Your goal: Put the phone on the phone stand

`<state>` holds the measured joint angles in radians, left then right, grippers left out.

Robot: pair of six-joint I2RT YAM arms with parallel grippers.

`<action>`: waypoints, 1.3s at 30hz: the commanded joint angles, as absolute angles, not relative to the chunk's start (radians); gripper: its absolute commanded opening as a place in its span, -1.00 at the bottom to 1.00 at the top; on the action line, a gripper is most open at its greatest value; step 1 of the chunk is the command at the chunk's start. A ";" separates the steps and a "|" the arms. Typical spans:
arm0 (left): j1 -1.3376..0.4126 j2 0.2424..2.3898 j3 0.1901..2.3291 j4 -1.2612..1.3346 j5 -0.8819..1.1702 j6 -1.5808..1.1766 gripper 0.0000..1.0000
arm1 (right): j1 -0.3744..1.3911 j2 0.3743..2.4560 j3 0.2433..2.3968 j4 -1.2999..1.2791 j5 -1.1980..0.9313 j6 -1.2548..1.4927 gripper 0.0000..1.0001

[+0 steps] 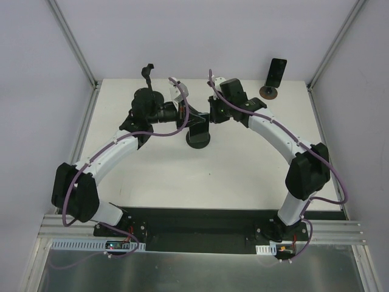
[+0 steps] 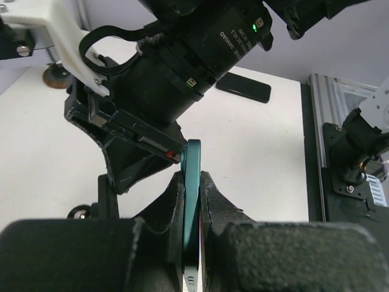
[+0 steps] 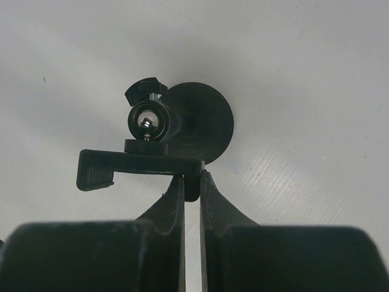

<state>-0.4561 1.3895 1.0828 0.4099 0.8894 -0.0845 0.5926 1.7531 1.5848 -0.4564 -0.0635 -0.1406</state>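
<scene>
White table (image 1: 243,176); one phone (image 2: 192,210) face mostly in view below left gripper (image 2: 192,179)

Smooth teal phone (image 2: 192,207) edge with satin sheen, phone stand (image 3: 203,118) matt black plastic, clamp arm (image 3: 95,175) tip ribbed, ball joint (image 3: 146,123) polished shiny metal, table (image 3: 292,176) matt white, faintly grained lower right of frame

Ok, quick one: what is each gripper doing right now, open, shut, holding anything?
Left gripper: shut on the phone, held edge-on.
Right gripper: shut on the phone stand.
</scene>
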 commanded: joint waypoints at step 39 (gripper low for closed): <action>-0.436 1.832 1.451 0.615 1.325 -0.023 -1.00 | 0.517 1.687 1.548 -0.482 -0.603 -0.275 -0.99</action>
